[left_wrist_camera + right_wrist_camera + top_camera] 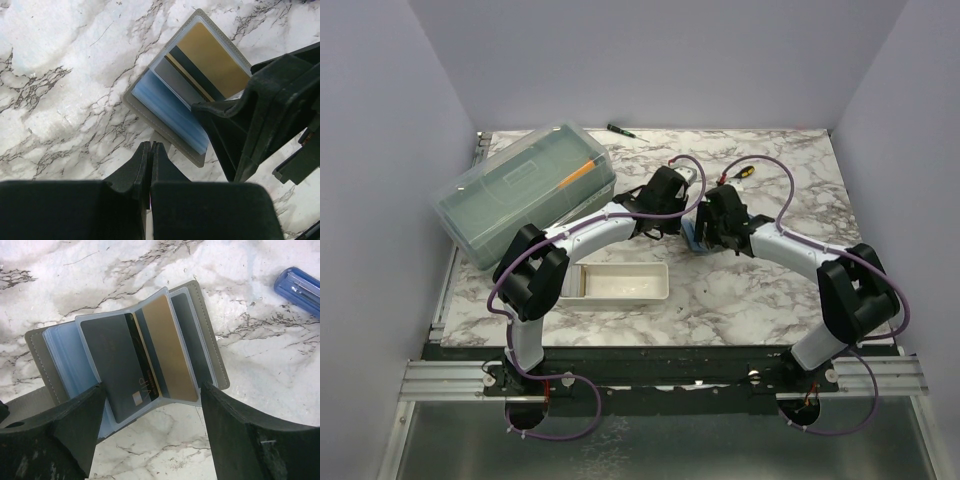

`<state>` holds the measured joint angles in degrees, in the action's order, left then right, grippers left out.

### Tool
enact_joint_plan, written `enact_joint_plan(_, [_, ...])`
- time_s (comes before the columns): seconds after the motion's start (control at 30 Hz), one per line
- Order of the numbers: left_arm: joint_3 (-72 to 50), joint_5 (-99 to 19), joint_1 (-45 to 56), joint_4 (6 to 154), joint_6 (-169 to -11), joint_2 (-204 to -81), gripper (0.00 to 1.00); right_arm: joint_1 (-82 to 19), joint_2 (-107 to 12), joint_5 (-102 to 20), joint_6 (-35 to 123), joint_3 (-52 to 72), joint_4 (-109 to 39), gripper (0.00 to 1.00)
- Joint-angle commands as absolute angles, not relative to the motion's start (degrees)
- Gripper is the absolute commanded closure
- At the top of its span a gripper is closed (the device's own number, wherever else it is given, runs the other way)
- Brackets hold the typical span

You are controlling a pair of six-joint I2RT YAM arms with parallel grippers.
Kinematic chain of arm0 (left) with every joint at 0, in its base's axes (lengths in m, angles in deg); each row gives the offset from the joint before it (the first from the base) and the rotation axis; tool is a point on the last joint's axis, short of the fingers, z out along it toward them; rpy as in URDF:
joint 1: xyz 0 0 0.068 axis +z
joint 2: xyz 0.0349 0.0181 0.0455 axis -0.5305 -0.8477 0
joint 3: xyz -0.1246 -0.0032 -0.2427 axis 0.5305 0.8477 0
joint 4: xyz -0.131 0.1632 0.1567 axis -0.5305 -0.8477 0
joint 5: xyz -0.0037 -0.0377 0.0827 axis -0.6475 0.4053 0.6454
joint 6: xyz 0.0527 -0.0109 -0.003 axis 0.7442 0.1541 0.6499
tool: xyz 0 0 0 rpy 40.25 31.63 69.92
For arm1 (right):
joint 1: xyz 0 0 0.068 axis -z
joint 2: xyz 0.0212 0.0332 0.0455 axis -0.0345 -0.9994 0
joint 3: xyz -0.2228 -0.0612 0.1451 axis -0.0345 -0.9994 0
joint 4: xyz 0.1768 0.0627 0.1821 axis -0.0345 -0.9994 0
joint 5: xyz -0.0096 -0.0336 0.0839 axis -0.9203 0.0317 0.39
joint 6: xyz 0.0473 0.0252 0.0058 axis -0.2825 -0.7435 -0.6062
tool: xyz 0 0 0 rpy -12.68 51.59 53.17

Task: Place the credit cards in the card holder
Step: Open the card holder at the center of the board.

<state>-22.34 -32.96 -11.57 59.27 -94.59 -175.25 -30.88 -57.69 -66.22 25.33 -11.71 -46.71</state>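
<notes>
Right gripper (152, 390) agape, open card holder (210, 350) lying between its fingers

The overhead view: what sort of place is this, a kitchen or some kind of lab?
Most likely a robot test booth, not a kitchen: plain pale walls box in a marble-patterned tabletop, and left and right black-and-white robot arms are bolted to a metal rail.

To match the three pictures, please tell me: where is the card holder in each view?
Top external: card holder just right of centre, small, mostly hidden.
Left wrist: right of centre, lying open.
Right wrist: centre, lying open.
Shared landmark: the gold card, in both wrist views only.
</notes>
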Motion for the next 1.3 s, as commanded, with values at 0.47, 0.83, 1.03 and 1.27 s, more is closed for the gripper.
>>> enact_joint_plan(0.47, [-21.89,-32.8,-11.89,59.56,-93.39,-173.7,1.0,-30.45,-56.91,-77.03,23.44,-9.92,-53.55,0.17])
enact_joint_plan(0.83, [-21.55,-28.05,-11.82,58.7,-89.65,-175.05,1.0,-26.72,-58.91,-85.07,21.75,-8.4,-60.78,0.17])
enact_joint_plan(1.03, [-21.54,-25.74,-11.82,58.15,-87.03,-176.95,1.0,-26.76,-52.4,-69.09,27.2,-10.61,-55.34,0.17])
enact_joint_plan(1.27, [-22.17,-20.81,-11.77,57.7,-84.15,-180.37,1.0,-26.18,-50.98,-49.91,26.11,-15.03,-42.45,0.17])
